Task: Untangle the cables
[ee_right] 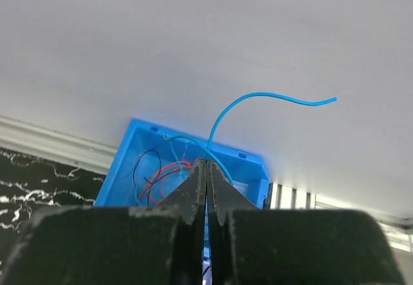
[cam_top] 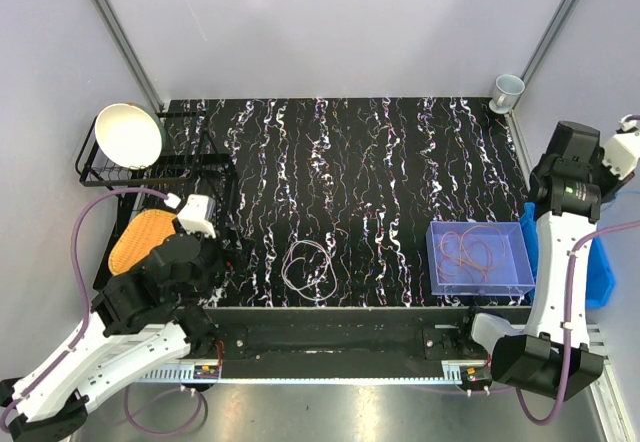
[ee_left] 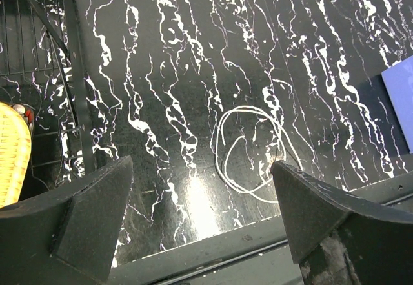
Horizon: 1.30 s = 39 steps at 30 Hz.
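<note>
One loose cable [cam_top: 308, 265] lies in a pale loop on the black marbled table near its front edge. It also shows in the left wrist view as a white loop [ee_left: 251, 146]. My left gripper [ee_left: 201, 162] hovers open just left of that loop, with nothing between its fingers. More thin cables [cam_top: 470, 252], mostly orange, lie in a clear purple box [cam_top: 436, 262]. My right gripper [ee_right: 206, 162] is raised over a blue bin [ee_right: 129, 153] at the right and is shut on a thin blue cable [ee_right: 258, 95] that arcs up from its tips. Red and black cables [ee_right: 158, 175] lie in the bin.
A black wire dish rack [cam_top: 95, 174] with a white bowl [cam_top: 128, 134] stands at the back left. An orange woven item [cam_top: 138, 240] sits beside the left arm. A cup [cam_top: 508, 89] stands in the back right corner. Grey walls close in on three sides.
</note>
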Tool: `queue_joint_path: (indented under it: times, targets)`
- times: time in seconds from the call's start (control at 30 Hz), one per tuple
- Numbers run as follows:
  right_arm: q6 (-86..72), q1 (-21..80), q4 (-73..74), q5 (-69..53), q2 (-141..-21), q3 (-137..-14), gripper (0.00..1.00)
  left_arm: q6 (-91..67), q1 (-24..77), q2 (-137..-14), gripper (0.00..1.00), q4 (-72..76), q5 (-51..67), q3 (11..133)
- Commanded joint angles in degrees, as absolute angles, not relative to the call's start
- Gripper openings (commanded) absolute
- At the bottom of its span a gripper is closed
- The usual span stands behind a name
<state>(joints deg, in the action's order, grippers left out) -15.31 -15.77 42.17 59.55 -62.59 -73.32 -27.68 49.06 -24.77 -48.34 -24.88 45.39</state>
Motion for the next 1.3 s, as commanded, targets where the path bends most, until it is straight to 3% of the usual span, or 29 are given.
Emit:
queue_joint_path:
  times: [0.0,0.03,0.07,0.13,0.17,0.5,0.7,0.83,1.1,1.27]
  targets:
    - [-16.7,-17.9,37.9,61.7,-60.7,-72.6,0.00,-27.3,49.4,-25.7,0.92,-45.9,-26.0,45.3]
    - [-16.6,-17.9,37.8,62.2,-60.6,-72.2,0.02,-27.2,49.4,-25.8,0.92,-45.9,-26.1,45.3]
    - [-16.7,-18.0,37.4,62.7,-60.6,-72.2,0.20,-27.2,49.4,-25.9,0.92,-46.0,-26.1,45.4]
    - [-16.9,-18.2,37.0,62.8,-60.3,-72.5,0.78,-27.4,49.5,-25.8,0.92,-46.0,-26.3,45.3]
    - [-17.0,-18.3,37.0,62.4,-60.3,-72.6,0.99,-27.5,49.6,-25.7,0.92,-46.1,-26.5,45.3]
    - [-17.9,-18.2,37.2,58.1,-58.0,-72.5,0.99,-27.8,50.1,-25.1,0.92,-46.1,-26.9,45.2]
    - [-18.1,-18.1,38.1,49.2,-57.1,-73.5,1.00,-27.8,50.2,-25.8,0.92,-46.1,-26.8,45.2]
    - [-17.5,-18.1,39.5,25.0,-56.6,-74.8,1.00,-27.9,50.2,-26.5,0.92,-46.2,-27.0,45.3]
    - [-19.2,-18.0,40.6,-9.9,-59.0,-78.7,1.00,-28.3,50.2,-27.1,0.92,-46.7,-27.9,45.4]
    - [-21.1,-10.4,40.0,-13.3,-61.2,-79.7,1.00,-28.4,50.2,-28.6,0.91,-46.7,-28.1,45.4]
